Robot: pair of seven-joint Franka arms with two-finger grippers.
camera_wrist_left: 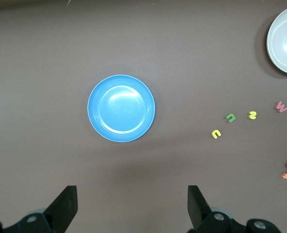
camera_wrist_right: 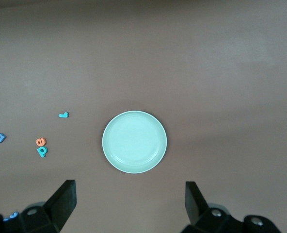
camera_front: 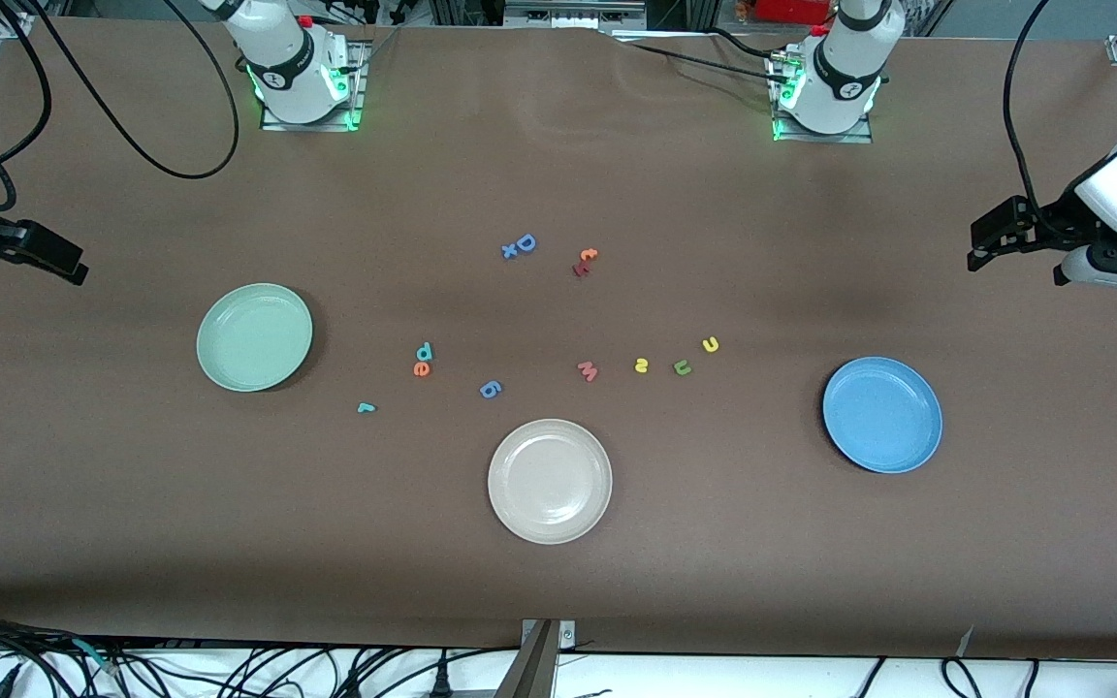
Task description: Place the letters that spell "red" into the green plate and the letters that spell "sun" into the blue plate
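Looking over the brown table (camera_front: 558, 582), I see three round plates. The green plate (camera_front: 254, 336) sits toward the right arm's end, the blue plate (camera_front: 882, 414) toward the left arm's end, and a whitish plate (camera_front: 550, 480) lies between them, nearest the front camera. All three hold nothing.

Both arms wait, raised at the table's ends. The left gripper (camera_wrist_left: 132, 206) hangs high near the blue plate's end, its fingers spread wide with nothing between them. The right gripper (camera_wrist_right: 129, 201) hangs the same way at the green plate's end, fingers spread and holding nothing.

The small letters lie scattered on the cloth between the plates. The teal d (camera_front: 425, 350) and orange e (camera_front: 421, 369) touch each other, and the thin teal r (camera_front: 366, 408) lies nearer the front camera, all well apart from the green plate. The yellow s (camera_front: 641, 365), dark green n (camera_front: 682, 367) and yellow u (camera_front: 711, 344) form a loose row toward the blue plate. A pink m (camera_front: 588, 370) and a blue g (camera_front: 490, 389) lie in the middle. Farther from the camera are a blue D with an x (camera_front: 520, 245) and an orange and red pair (camera_front: 584, 262).
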